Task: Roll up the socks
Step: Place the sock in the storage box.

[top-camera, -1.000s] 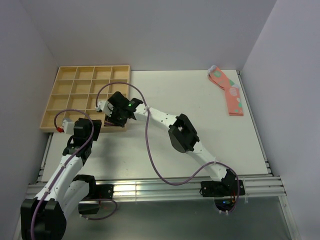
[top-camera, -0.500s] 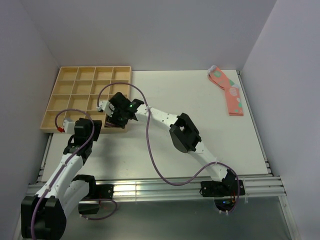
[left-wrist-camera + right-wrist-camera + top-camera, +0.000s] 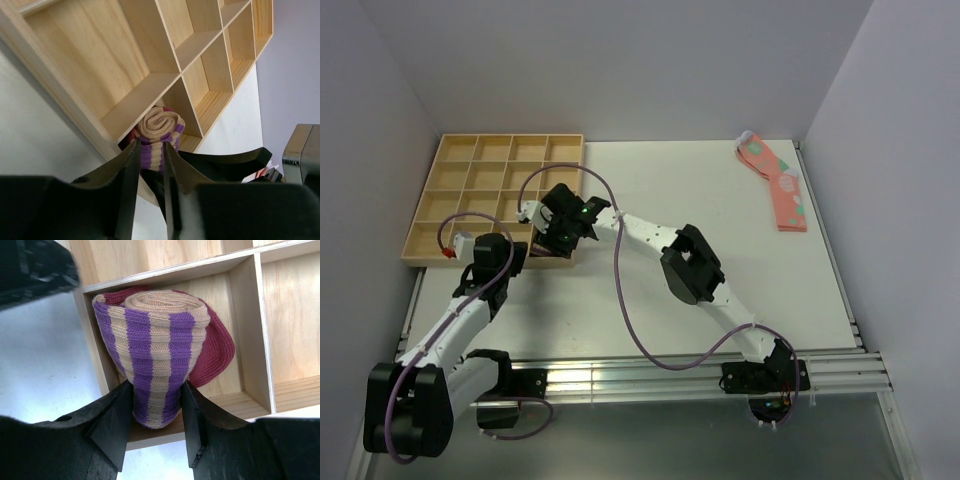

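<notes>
1. Progress — the tan knit sock with purple-striped cuff and dark red toe (image 3: 160, 350) is already a tight roll. It stands in a compartment of the pale wooden divider tray (image 3: 250, 325), at the centre of the right wrist frame. By my judgement some more handling, then letting go and backing out are left
2. The right gripper (image 3: 156, 392) pinches the roll's lower end between part-open jaws
3. The left gripper (image 3: 151, 150) has its jaws narrowly apart — the roll sits just beyond the tips, and I cannot tell whether they grip it

Right claw (image 3: 156, 390) pinches the socks (image 3: 160, 335); left claw (image 3: 150, 147), fingers nearly together, just beside.
</notes>
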You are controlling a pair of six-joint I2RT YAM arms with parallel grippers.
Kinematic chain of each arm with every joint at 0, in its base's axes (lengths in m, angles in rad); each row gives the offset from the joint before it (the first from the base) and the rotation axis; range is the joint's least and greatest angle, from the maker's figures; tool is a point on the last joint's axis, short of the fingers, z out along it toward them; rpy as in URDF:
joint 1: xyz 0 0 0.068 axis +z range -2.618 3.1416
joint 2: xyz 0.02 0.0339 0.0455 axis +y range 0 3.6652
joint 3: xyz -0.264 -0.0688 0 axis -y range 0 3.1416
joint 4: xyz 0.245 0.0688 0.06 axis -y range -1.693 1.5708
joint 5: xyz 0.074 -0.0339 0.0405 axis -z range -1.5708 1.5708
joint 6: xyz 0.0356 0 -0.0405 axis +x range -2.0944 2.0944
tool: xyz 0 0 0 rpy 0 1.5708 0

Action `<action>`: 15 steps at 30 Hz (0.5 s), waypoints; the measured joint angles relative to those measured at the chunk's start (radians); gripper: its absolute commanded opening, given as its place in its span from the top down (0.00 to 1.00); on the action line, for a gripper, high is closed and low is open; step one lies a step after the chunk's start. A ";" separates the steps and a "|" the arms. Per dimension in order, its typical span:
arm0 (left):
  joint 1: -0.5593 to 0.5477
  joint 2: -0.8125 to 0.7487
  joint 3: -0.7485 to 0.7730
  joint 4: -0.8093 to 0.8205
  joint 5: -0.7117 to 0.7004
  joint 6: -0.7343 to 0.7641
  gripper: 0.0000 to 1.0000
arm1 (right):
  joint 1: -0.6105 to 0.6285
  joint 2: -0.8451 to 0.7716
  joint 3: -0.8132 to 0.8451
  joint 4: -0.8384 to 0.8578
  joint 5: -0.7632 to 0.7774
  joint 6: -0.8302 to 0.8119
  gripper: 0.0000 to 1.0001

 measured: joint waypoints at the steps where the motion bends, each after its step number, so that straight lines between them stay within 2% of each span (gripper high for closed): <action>1: 0.000 0.011 0.000 0.015 0.005 0.000 0.72 | 0.000 0.000 0.000 0.000 0.000 0.000 0.50; 15: 0.000 0.188 -0.009 0.204 0.059 0.005 0.78 | 0.000 0.000 -0.004 0.003 0.001 0.003 0.51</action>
